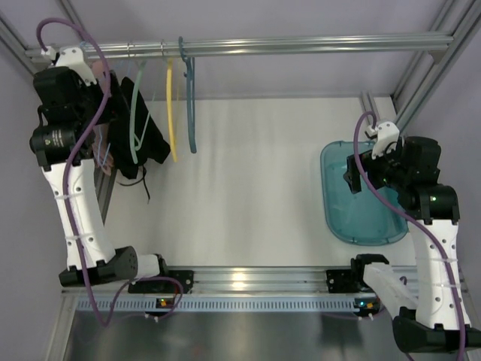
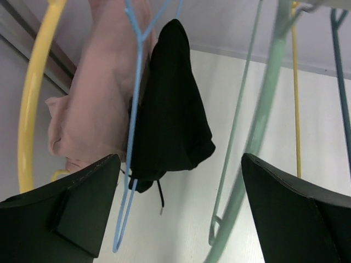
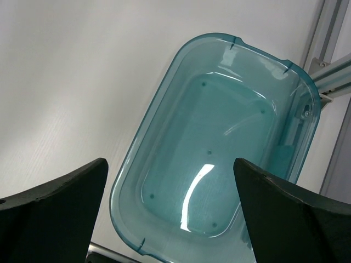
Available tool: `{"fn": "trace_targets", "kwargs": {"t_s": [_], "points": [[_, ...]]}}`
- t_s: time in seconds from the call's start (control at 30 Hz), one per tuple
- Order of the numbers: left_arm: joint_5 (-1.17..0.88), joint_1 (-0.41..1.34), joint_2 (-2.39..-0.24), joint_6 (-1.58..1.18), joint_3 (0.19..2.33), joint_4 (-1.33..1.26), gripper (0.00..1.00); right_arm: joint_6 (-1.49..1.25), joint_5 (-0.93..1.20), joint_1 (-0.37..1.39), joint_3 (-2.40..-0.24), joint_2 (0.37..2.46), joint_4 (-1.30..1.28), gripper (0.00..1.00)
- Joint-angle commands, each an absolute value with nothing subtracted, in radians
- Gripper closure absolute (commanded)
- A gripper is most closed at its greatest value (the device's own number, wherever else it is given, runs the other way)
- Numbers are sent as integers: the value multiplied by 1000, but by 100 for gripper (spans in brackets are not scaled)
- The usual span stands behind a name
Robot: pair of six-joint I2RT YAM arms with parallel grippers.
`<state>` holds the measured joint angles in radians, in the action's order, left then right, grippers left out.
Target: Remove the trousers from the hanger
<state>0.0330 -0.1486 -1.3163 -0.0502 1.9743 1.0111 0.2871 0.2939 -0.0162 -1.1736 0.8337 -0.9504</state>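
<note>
Approaching stage, by my reading: nothing gripped, trousers not yet off.

Table (image 1: 248,188) white; rail (image 1: 301,47) runs across the top of the overhead frame. Tub (image 1: 353,218), teal, sits at right of that frame.

Left gripper (image 2: 180,164) is at upper left of the overhead frame, beside the hung clothes. Its jaws are spread wide and hold nothing. Right gripper (image 3: 170,164) hangs over the tub, jaws likewise apart and bare.

Pink garment (image 2: 98,98) hangs at left in the left wrist view. Trousers (image 2: 170,109) hang at centre of it, draped over the hanger (image 2: 131,126), whose thin wire runs down their left edge, between them and the pink cloth. Green hanger (image 2: 258,126) crosses at right, near the lens. Drawstring (image 2: 160,194) dangles below the hem.

Next move, as I judge it: bring the left jaws onto the lower black cloth, right of the blue wire and left of the green one. Clamp cloth only, then draw it off the bar. Catching wire or pink cloth would likely drag the wrong thing.
</note>
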Motion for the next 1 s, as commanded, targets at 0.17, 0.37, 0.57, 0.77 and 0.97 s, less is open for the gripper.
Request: {"fn": "trace_targets", "kwargs": {"t_s": [0.17,0.37,0.57,0.77,0.97], "points": [[-346,-487,-1393,-46,2085,979,2,298,322,-28,-1183,818,-962,0],[-463,-604,-1473,47,2082,986,1,302,331,-28,-1152,819,-956,1],[-597,-641,-1461,146,2033,934,5,295,334,-28,-1138,828,-951,1],[-660,-641,-1410,144,1985,821,9,279,339,-28,-1115,830,-936,1],[-695,-641,-1368,91,1962,732,12,279,331,-28,-1101,828,-931,1]]}}
